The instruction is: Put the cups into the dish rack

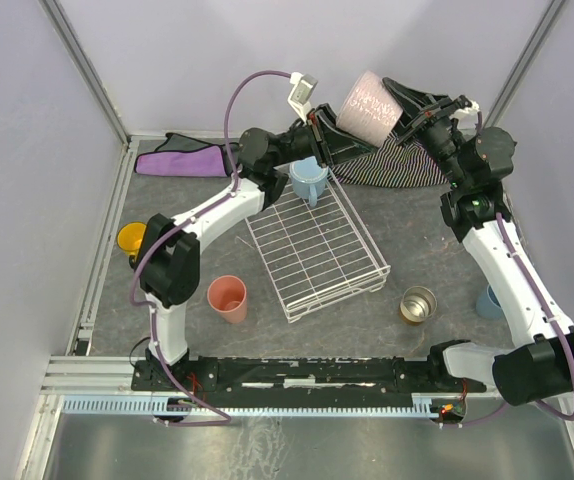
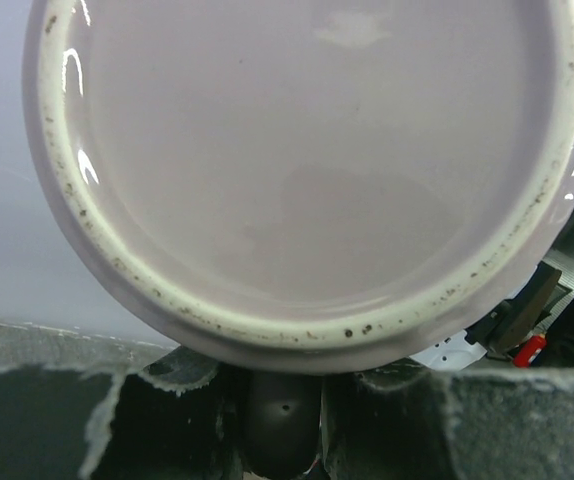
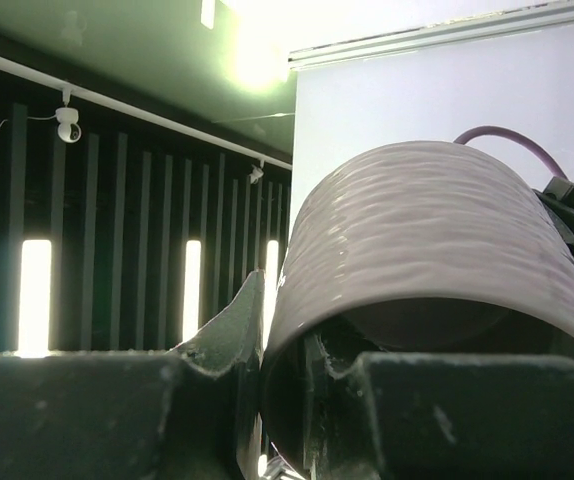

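Note:
A pale pink mug (image 1: 369,105) hangs on its side in the air beyond the far end of the white wire dish rack (image 1: 312,250). My right gripper (image 1: 412,120) is shut on its rim (image 3: 417,240), one finger inside and one outside. My left gripper (image 1: 325,125) sits at the mug's base (image 2: 307,150), its fingers closed round a shadowed rounded part that looks like the handle. A light blue mug (image 1: 307,180) stands in the rack's far end. On the table are a salmon tumbler (image 1: 229,297), a yellow mug (image 1: 132,238), a metal cup (image 1: 418,303) and a blue tumbler (image 1: 488,300).
A purple cloth (image 1: 182,158) lies at the back left and a striped cloth (image 1: 397,165) at the back right, under the right arm. Walls close in the table on the left, right and far sides.

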`<act>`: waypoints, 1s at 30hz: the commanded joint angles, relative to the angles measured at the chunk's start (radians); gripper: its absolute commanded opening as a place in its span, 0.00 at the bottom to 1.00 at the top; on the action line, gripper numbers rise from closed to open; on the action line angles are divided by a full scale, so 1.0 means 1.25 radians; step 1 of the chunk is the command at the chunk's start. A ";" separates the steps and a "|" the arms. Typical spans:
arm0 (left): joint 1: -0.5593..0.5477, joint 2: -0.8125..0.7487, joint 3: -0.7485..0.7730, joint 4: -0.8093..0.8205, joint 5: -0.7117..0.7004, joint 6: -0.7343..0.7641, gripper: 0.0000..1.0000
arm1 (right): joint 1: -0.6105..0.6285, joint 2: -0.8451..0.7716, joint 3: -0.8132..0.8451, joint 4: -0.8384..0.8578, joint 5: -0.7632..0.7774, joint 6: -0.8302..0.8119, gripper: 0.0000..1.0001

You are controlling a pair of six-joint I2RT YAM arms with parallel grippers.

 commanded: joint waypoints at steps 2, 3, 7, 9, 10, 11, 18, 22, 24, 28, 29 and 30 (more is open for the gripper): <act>-0.033 -0.065 0.041 -0.158 -0.046 0.030 0.03 | 0.020 0.006 0.017 0.032 -0.043 -0.091 0.01; -0.032 -0.068 0.045 -0.178 -0.048 0.038 0.03 | 0.020 0.006 0.015 0.032 -0.043 -0.095 0.01; -0.033 -0.073 0.051 -0.224 -0.042 0.065 0.03 | 0.021 0.006 0.008 0.030 -0.045 -0.107 0.21; -0.033 -0.082 0.041 -0.227 -0.043 0.075 0.03 | 0.021 0.006 0.005 0.034 -0.047 -0.111 0.35; -0.033 -0.089 0.034 -0.230 -0.043 0.081 0.03 | 0.020 0.004 0.000 0.035 -0.046 -0.112 0.42; -0.032 -0.096 0.027 -0.232 -0.045 0.091 0.03 | 0.021 0.001 -0.004 0.035 -0.044 -0.114 0.48; -0.031 -0.122 -0.008 -0.212 -0.056 0.110 0.03 | 0.020 -0.007 -0.021 0.034 -0.040 -0.122 0.60; -0.023 -0.140 -0.033 -0.203 -0.078 0.125 0.03 | 0.021 -0.014 -0.020 0.022 -0.039 -0.127 0.63; -0.016 -0.146 -0.043 -0.189 -0.079 0.123 0.03 | 0.020 -0.021 -0.026 0.017 -0.035 -0.131 0.64; 0.004 -0.158 -0.063 -0.166 -0.082 0.116 0.03 | 0.019 -0.027 -0.034 0.011 -0.038 -0.129 0.65; 0.012 -0.161 -0.071 -0.148 -0.081 0.107 0.03 | 0.019 -0.029 -0.035 0.008 -0.039 -0.130 0.65; 0.020 -0.166 -0.078 -0.135 -0.083 0.098 0.03 | 0.019 -0.029 -0.036 0.005 -0.040 -0.130 0.65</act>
